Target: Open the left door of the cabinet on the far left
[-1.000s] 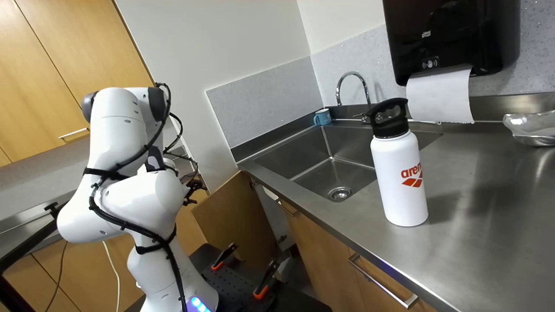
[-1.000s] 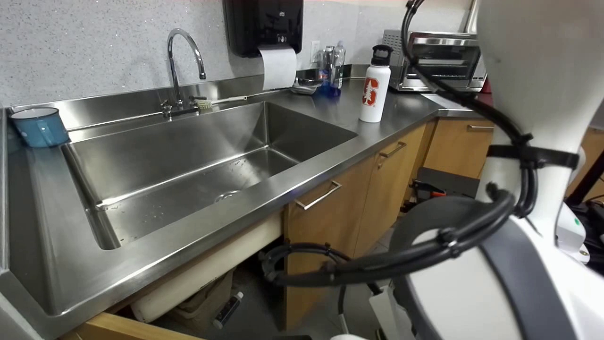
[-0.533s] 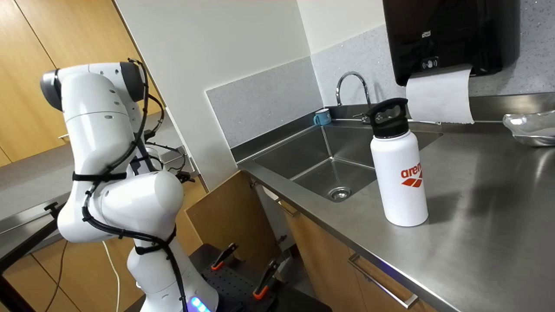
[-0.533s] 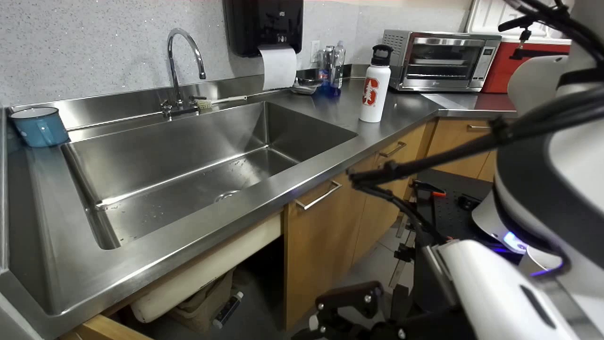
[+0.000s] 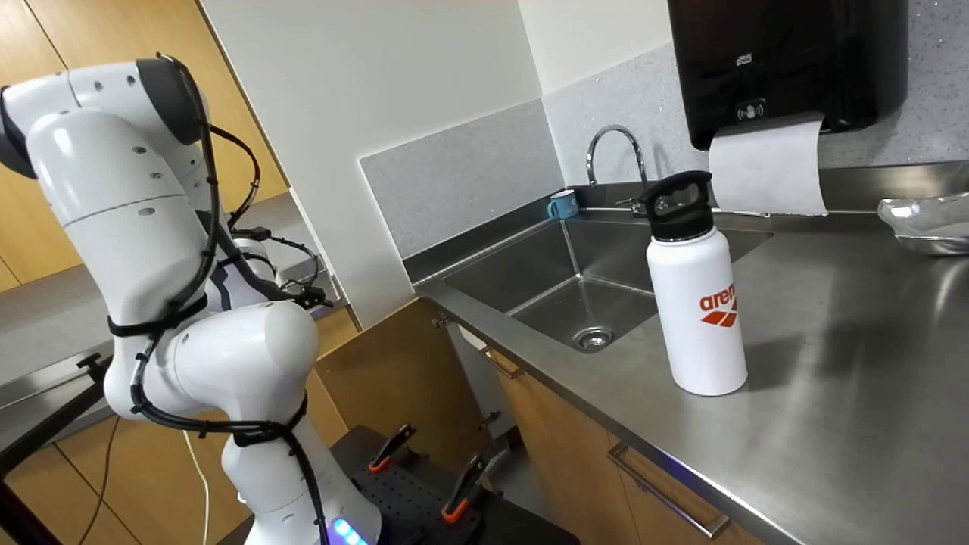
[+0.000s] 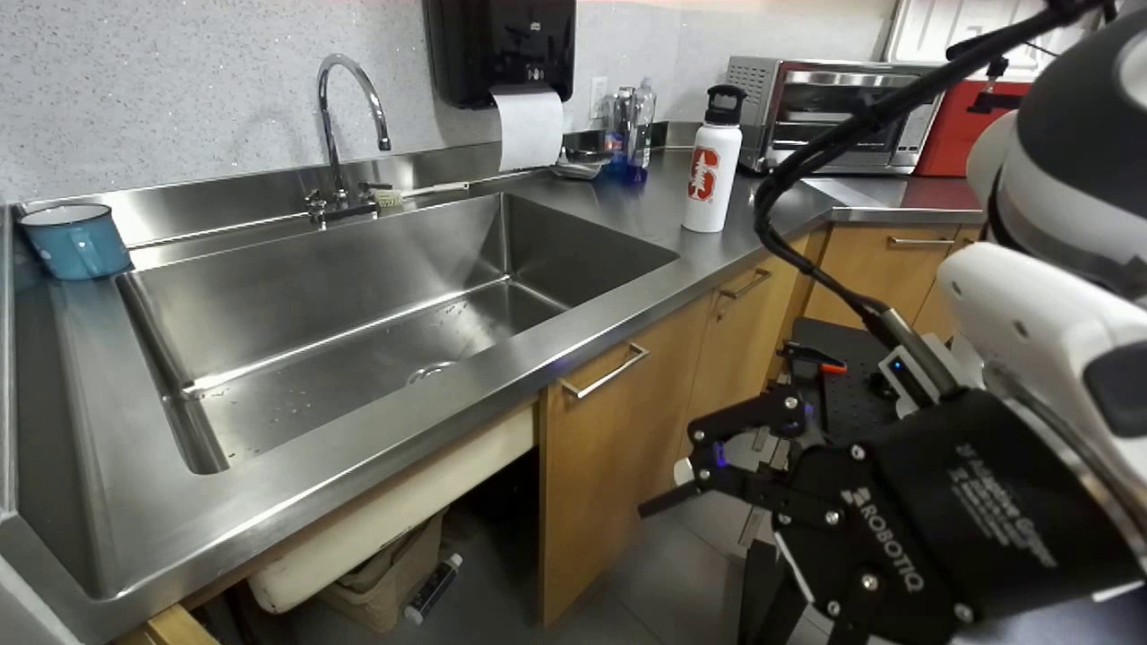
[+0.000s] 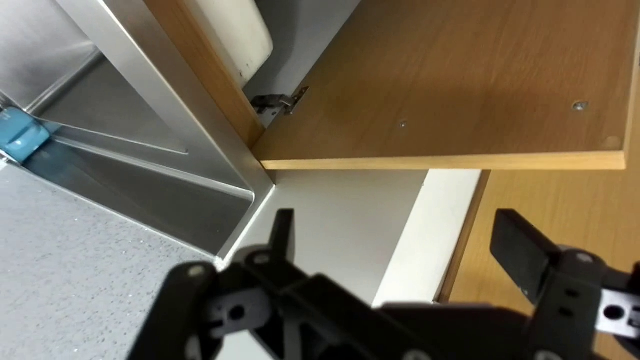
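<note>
The left cabinet door under the sink stands wide open. In the wrist view its wooden inner face and top edge fill the upper right, with a metal hinge at its left end. In an exterior view only a corner of the door shows at the bottom left. The door's handle is hidden. My gripper is open, with nothing between its fingers. It appears below the door's top edge in the wrist view and apart from it; it also shows small in an exterior view.
A closed door with a metal handle sits right of the opening. The steel sink counter overhangs the cabinet. A white bottle and blue mug stand on it. Clamps hold the robot's base. A grey wall panel adjoins the hinge side.
The door has swung a little further open. My gripper has risen and drawn back from the door's edge, and the arm has folded back toward the upper left in an exterior view.
</note>
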